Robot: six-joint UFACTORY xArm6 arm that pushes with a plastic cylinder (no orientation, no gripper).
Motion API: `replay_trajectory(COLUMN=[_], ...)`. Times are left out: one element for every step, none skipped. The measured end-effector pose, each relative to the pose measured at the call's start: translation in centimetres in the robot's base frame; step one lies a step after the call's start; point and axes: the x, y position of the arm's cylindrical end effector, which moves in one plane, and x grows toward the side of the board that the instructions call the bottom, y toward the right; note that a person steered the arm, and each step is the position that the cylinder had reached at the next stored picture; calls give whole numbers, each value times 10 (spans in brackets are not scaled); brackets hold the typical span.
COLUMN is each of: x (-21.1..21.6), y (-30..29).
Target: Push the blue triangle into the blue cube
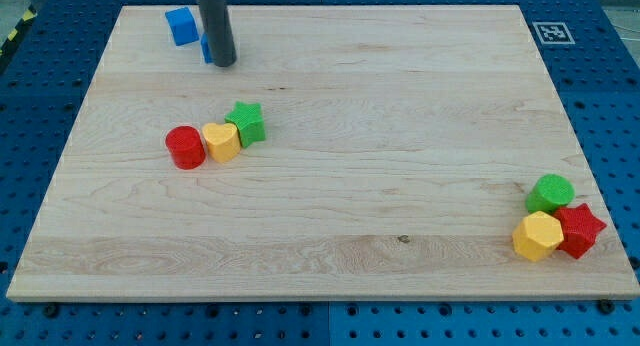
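The blue cube [181,26] sits near the board's top left. A second blue block, the blue triangle [205,48], lies just right of and below it, mostly hidden behind my rod. My tip [224,62] rests on the board at the triangle's right side, touching or nearly touching it. The cube and the triangle look close together, perhaps touching at a corner.
A red cylinder [185,147], a yellow heart [221,142] and a green star [245,123] form a row left of centre. At the bottom right sit a green cylinder [550,193], a yellow hexagon [538,236] and a red star [580,229]. The wooden board [350,136] lies on a blue pegboard.
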Motion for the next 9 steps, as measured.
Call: replay_trajectory(x=[-8, -8, -19, -19, -19, -19, -18, -17, -17], y=[2, 29, 45, 21, -6, -15, -19, -10, -18])
